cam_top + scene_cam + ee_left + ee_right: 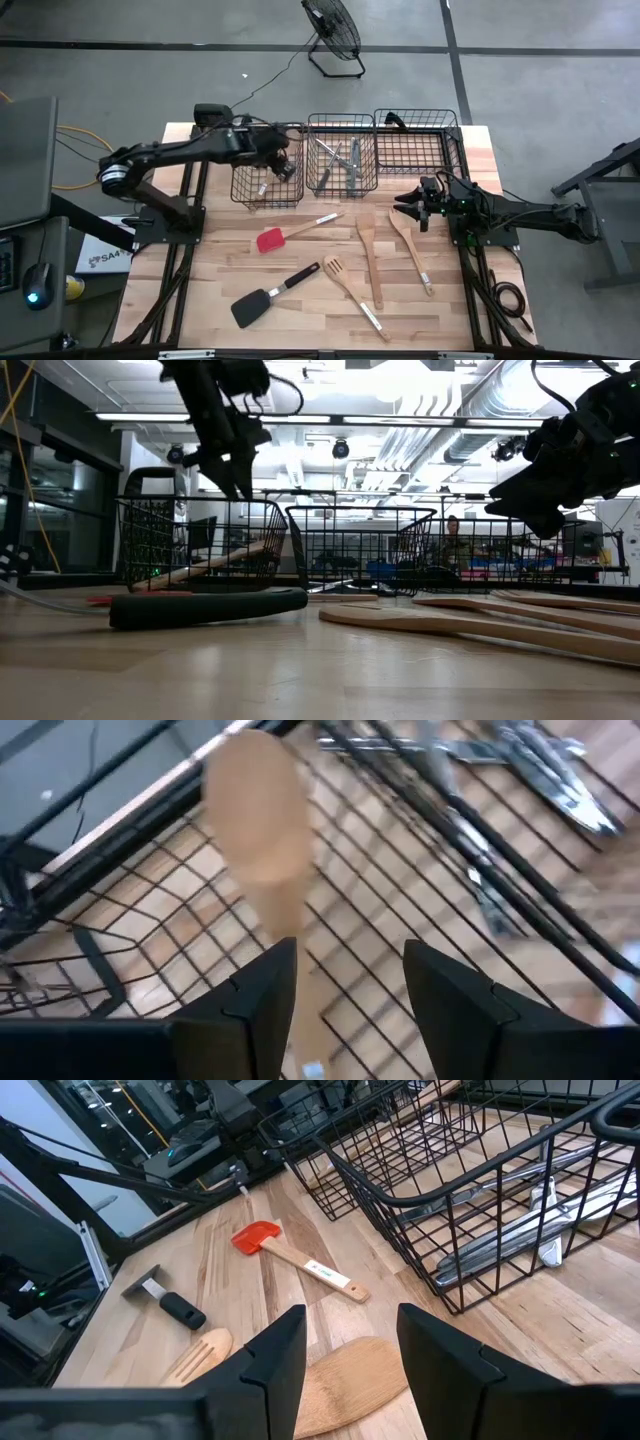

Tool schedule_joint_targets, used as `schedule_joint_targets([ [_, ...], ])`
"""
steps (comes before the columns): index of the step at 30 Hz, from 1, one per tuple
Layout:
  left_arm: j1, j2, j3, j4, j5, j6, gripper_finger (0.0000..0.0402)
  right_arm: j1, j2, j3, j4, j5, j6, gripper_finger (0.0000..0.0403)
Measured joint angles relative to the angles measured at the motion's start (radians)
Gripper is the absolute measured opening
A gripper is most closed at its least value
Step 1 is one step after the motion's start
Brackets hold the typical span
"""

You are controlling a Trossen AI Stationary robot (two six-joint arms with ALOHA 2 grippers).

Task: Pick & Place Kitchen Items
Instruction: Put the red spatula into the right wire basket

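Observation:
My left gripper (284, 168) hangs open above the left black wire basket (240, 190); it also shows in the low view (238, 478). A pale wooden spoon (262, 830) lies in that basket below the open fingers, slanting against the basket's wall (215, 563). My right gripper (413, 207) is open and empty just above the head of a wooden spoon (345, 1380) that lies flat on the table. A red-headed spatula (270, 240), a black turner (255, 305), a slotted wooden turner (335, 267) and a long wooden spatula (368, 250) lie on the table.
The middle basket (342, 188) holds silver metal cutlery (520, 1230). The right basket (415, 160) stands at the far right. A person sits in the room beyond the table (452, 540). A floor fan (333, 30) stands beyond the far edge.

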Motion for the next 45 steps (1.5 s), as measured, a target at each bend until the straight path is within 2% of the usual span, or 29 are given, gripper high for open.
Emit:
schedule_joint_targets([
  [7, -0.134, -0.040, 0.001, 0.047, 0.005, 0.104, 0.0182, 0.000, 0.000, 0.000, 0.000, 0.000, 0.000, 0.0151],
  [15, -0.242, -0.045, 0.001, -0.030, 0.059, 0.108, 0.0182, 0.000, 0.000, 0.000, 0.000, 0.000, 0.000, 0.0151],
  [23, -0.381, -0.042, 0.000, -0.050, 0.038, 0.019, 0.0182, 0.000, 0.000, 0.000, 0.000, 0.000, 0.000, 0.0151],
  [34, -0.530, 0.006, -0.110, 0.033, -0.008, -0.101, 0.0182, 0.000, 0.000, 0.000, 0.000, 0.000, 0.000, 0.0151],
  [42, -0.591, 0.080, -0.128, 0.096, 0.010, -0.029, 0.0182, 0.000, 0.001, 0.000, 0.002, 0.000, 0.000, 0.0151],
  [45, -0.595, 0.120, -0.128, 0.131, 0.051, -0.005, 0.0182, 0.000, 0.005, 0.000, 0.009, 0.000, 0.000, 0.0151],
])
